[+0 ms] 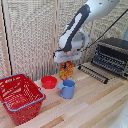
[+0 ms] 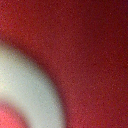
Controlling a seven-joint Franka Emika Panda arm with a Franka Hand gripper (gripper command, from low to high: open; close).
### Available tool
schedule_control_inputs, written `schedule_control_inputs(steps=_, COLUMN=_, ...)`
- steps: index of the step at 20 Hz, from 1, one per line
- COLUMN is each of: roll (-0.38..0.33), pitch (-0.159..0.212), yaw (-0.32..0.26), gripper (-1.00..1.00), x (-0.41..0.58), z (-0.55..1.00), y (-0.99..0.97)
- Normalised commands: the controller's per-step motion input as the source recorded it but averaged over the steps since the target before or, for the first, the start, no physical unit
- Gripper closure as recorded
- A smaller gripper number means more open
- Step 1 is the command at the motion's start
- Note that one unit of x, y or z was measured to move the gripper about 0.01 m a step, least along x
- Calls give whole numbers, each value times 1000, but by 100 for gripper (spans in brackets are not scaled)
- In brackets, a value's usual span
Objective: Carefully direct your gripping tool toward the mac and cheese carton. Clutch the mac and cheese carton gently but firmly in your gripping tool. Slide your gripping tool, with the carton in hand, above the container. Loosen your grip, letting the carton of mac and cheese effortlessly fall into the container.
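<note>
The mac and cheese carton (image 1: 66, 71) stands behind the blue mug (image 1: 67, 89), beside the red bowl (image 1: 49, 82), with my gripper (image 1: 65, 61) over its top; I cannot tell my fingers' spread. An off-centre squeeze could topple it onto them.

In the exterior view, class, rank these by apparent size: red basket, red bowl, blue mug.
1. Red basket, though nearest the camera.
2. Blue mug.
3. Red bowl; close to the mug, so unsure.
</note>
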Motion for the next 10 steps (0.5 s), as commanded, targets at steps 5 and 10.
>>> schedule_control_inputs(steps=5, roll=-8, pitch=87, yaw=-9, gripper=100, x=100, z=994, y=0)
schedule_control_inputs(steps=10, roll=-31, pitch=41, yaw=-30, gripper=100, x=97, z=1000, y=171)
